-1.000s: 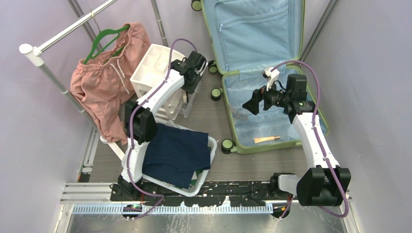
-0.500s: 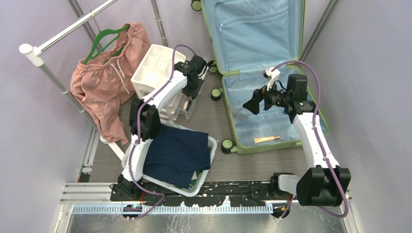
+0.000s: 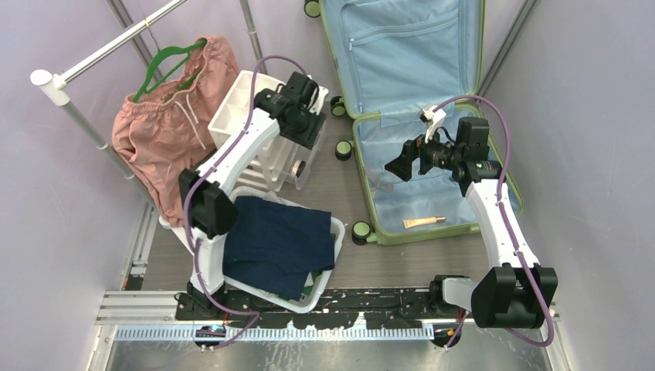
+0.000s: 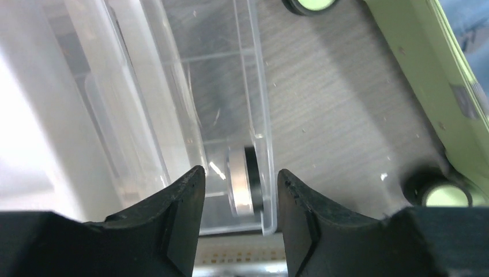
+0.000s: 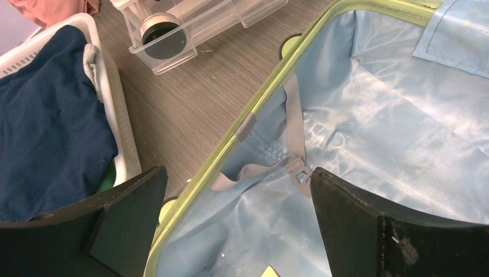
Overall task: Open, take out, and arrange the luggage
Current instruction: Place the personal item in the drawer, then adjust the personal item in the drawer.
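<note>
Grey wood-look flooring (image 3: 340, 193) between purple walls (image 3: 579, 116) holds the luggage (image 3: 386, 93), lying open at the far right with its near blue-lined half facing up and the other standing raised. The left gripper (image 4: 239, 190) hangs over a clear drawer (image 4: 259, 115), jaws parted and grasping nothing, with a round tin (image 4: 245, 182) below them. The right gripper (image 5: 239, 173) hovers spread wide and empty over the near half. If the left one drops, it could clip the drawer's thin side and shove it into a wheel (image 3: 344, 149); that gap is narrow. Loose straps (image 5: 291, 115) may snag the right one, and the side wall crowds that arm.

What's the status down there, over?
Left pincer open above clear drawer; right pincer open over luggage. Luggage lies open, small tube inside. Round object in drawer.
</note>
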`<state>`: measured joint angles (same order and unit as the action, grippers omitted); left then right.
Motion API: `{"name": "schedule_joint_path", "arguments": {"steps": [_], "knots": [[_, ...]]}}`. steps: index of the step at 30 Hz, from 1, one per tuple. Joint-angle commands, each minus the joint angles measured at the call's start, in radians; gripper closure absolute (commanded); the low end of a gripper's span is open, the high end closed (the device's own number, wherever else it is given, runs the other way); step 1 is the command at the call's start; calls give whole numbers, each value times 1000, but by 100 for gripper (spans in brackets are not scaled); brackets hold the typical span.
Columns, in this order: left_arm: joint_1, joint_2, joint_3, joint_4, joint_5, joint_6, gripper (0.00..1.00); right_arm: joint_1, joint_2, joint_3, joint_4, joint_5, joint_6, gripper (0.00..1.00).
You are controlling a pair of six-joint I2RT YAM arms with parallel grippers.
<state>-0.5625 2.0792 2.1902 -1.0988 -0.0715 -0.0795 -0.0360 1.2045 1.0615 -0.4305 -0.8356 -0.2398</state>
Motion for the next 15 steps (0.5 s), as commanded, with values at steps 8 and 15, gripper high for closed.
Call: {"name": "schedule_joint_path", "arguments": {"steps": [8, 15], "knots": [[-4, -177, -232, -13, 94, -28, 50, -4, -8, 35, 57, -43, 37, 0], [2, -107, -192, -37, 56, -22, 50, -4, -14, 32, 47, -48, 37, 0]]}}
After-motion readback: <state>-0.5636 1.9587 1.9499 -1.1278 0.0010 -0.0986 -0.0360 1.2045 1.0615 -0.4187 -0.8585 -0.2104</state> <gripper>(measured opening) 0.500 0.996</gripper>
